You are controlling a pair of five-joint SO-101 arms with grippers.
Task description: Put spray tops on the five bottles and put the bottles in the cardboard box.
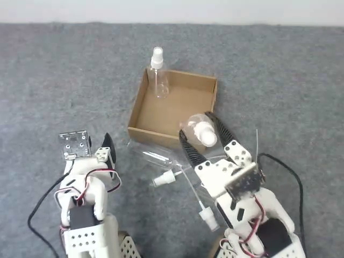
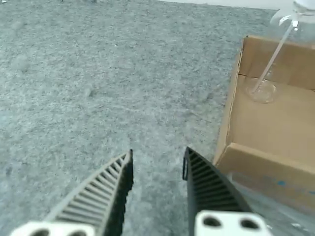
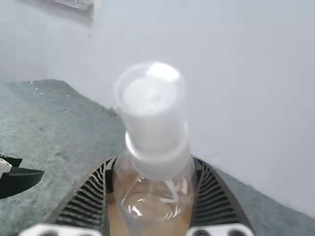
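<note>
At the near left, the left gripper (image 2: pixel 157 160) hangs over bare grey carpet (image 1: pixel 54 80) with its fingers released and nothing between them. It sits just left of the cardboard box's near-left corner.

To its right a clear bottle (image 1: pixel 153 157) lies on its side on the carpet, close against the outside of the box's near wall. It seems to have no top on, though the clear plastic is hard to read against the carpet. Nearer than it lies a loose spray top (image 1: pixel 164 179), its thin tube trailing to the right. A second spray top (image 1: pixel 207 216) lies nearer and further right, beside the right arm's base.

The cardboard box (image 1: pixel 138 99) sits in the middle of the table, open upward. In its far-left corner a topped bottle (image 1: pixel 158 75) stands upright with its white spray top above the rim.

At the right, the right gripper (image 1: pixel 194 124) is clenched on a capped bottle (image 1: pixel 203 133), one ribbed finger on each side of its body. This bottle has its spray top fitted under a clear cap. It is held tilted above the near-right part of the box, over the near wall.
</note>
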